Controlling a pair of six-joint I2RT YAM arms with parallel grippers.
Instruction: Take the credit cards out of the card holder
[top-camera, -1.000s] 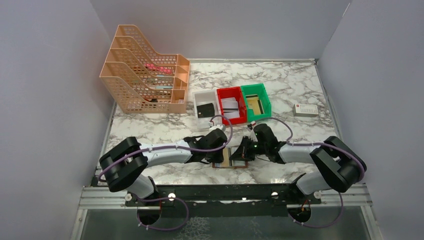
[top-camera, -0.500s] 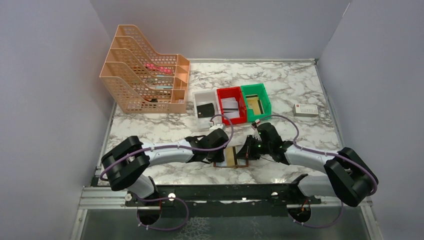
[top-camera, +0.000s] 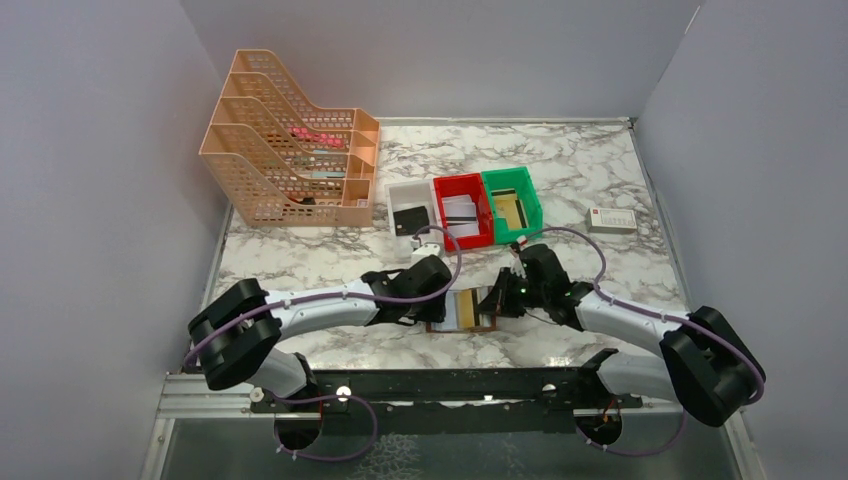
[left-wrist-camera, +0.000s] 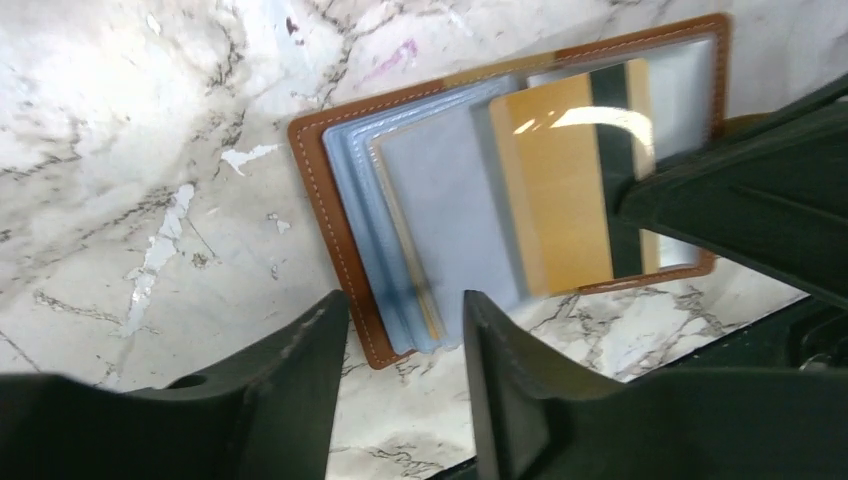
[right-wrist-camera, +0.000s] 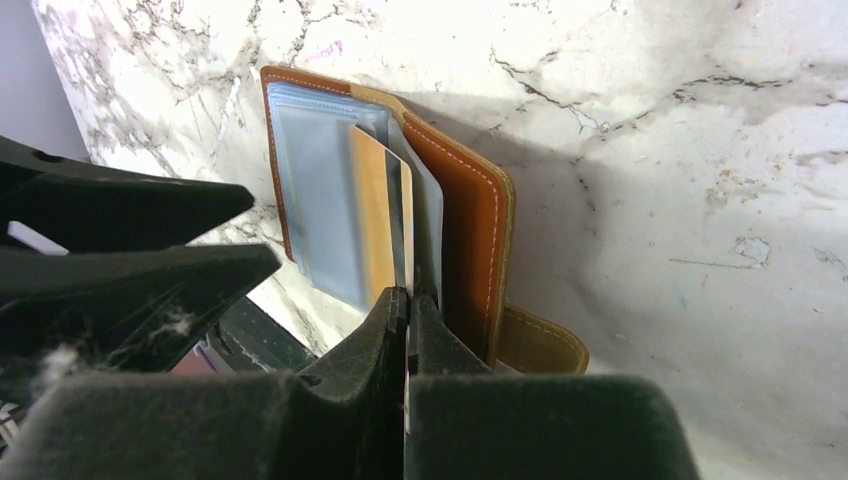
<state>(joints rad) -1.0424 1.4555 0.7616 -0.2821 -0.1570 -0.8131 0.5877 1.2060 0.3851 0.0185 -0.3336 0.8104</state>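
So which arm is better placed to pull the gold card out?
Right. The right gripper is shut on the gold card at its edge, inside the card holder; the left gripper hangs open over its other edge.

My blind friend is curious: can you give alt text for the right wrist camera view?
The right gripper, shut, pinches a gold card partly out of an open brown card holder lying on a marble table.

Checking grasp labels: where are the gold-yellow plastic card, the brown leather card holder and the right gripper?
gold-yellow plastic card (left-wrist-camera: 550, 190), left wrist view, its face
brown leather card holder (left-wrist-camera: 328, 210), left wrist view, stitched border
right gripper (right-wrist-camera: 408, 300), right wrist view, between fingertips
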